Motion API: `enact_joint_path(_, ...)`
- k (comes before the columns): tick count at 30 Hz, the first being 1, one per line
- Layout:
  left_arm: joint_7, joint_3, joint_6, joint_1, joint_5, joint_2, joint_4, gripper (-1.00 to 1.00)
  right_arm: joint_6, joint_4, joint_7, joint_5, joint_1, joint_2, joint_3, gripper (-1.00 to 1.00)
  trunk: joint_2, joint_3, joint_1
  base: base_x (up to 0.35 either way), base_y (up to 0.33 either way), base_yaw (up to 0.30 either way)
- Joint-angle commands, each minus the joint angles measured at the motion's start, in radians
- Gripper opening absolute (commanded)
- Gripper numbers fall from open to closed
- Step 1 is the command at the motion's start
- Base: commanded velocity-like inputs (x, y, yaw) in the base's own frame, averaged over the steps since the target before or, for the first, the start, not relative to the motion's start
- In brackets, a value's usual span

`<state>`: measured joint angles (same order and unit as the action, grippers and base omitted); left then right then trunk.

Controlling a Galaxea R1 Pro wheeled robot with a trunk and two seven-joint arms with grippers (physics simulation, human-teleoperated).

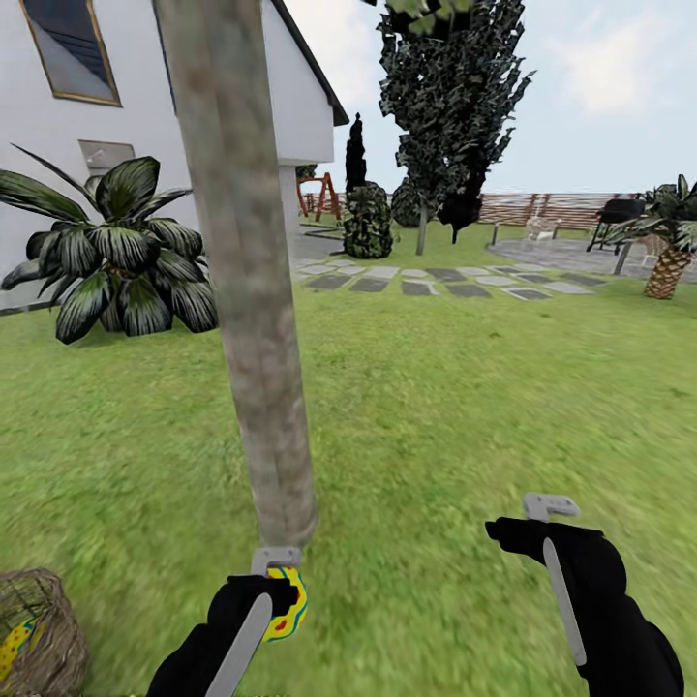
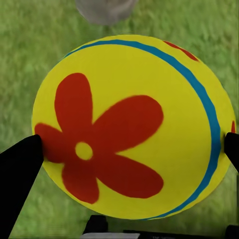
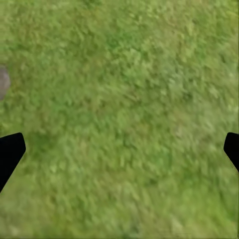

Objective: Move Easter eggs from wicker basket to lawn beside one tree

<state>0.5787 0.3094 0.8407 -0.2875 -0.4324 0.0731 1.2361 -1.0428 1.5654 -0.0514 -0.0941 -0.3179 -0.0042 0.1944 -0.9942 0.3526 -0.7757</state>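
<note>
Pinched between the left tool's (image 2: 132,149) fingers, one Easter egg (image 2: 132,124) hangs beside the tree (image 1: 254,319); right tool (image 3: 119,149) spread.

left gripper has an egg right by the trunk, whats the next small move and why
Probably lower the left gripper toward the lawn and release there. It is shut on an Easter egg just short of the base of the tree, with grass under it, so the spot already looks right. The wicker basket holds another egg.

The tree (image 1: 247,290) trunk runs off the head view's top edge, the wicker basket (image 1: 44,639) is cut by the bottom left corner with an egg (image 1: 15,647) half hidden inside, and the left pincer (image 1: 276,592) covers part of its egg (image 1: 288,602).
</note>
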Motion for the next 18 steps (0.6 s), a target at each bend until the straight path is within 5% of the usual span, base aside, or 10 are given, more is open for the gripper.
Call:
enact_joint_path(1,0.010,0.002,0.001,-0.001,-0.011,0.000,-0.001,-1.00,-0.004,0.001,-0.005,-0.009,-0.001,0.000,0.000,1.00,-0.001,0.001,0.000,0.000,-0.314,0.108)
enact_joint_path(12,0.010,0.002,0.000,-0.001,-0.011,0.001,-0.003,-1.00,-0.004,0.001,-0.005,-0.009,0.000,0.000,-0.001,1.00,-0.001,0.001,0.000,0.000,-0.314,0.025)
enact_joint_path(18,0.010,0.002,-0.001,-0.001,-0.011,0.002,-0.003,-1.00,-0.004,0.001,-0.005,-0.009,0.000,0.000,-0.001,1.00,-0.001,0.001,0.000,0.000,-0.314,0.236)
